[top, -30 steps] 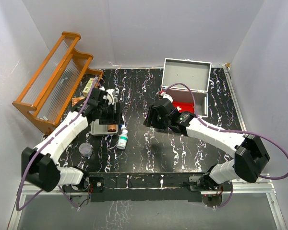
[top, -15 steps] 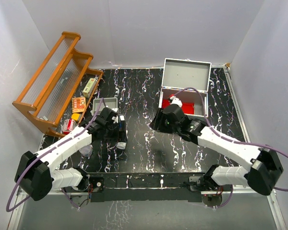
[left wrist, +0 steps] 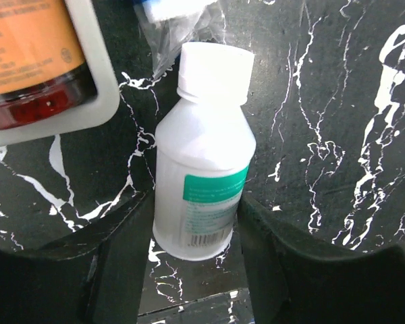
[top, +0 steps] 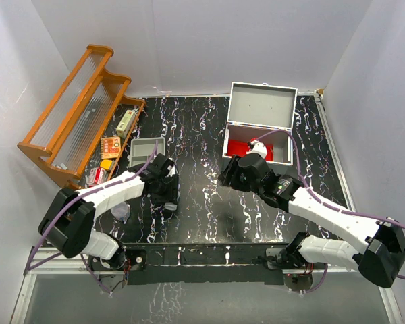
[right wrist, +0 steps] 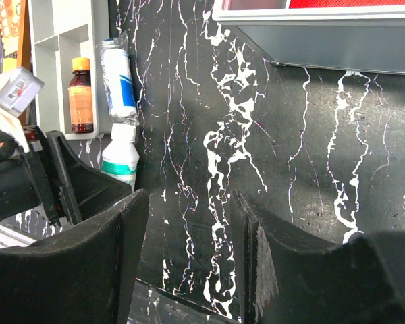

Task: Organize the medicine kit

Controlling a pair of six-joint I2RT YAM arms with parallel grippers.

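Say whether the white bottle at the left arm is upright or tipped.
Tipped: the white bottle lies flat on its side, cap on, label facing up.

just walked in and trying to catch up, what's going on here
Two arms are sorting a medicine kit. The left gripper has its fingers open either side of a white bottle lying on the table, beside a tray holding an amber bottle; it is not yet lifted. The right gripper hangs open over bare table near the open metal case.
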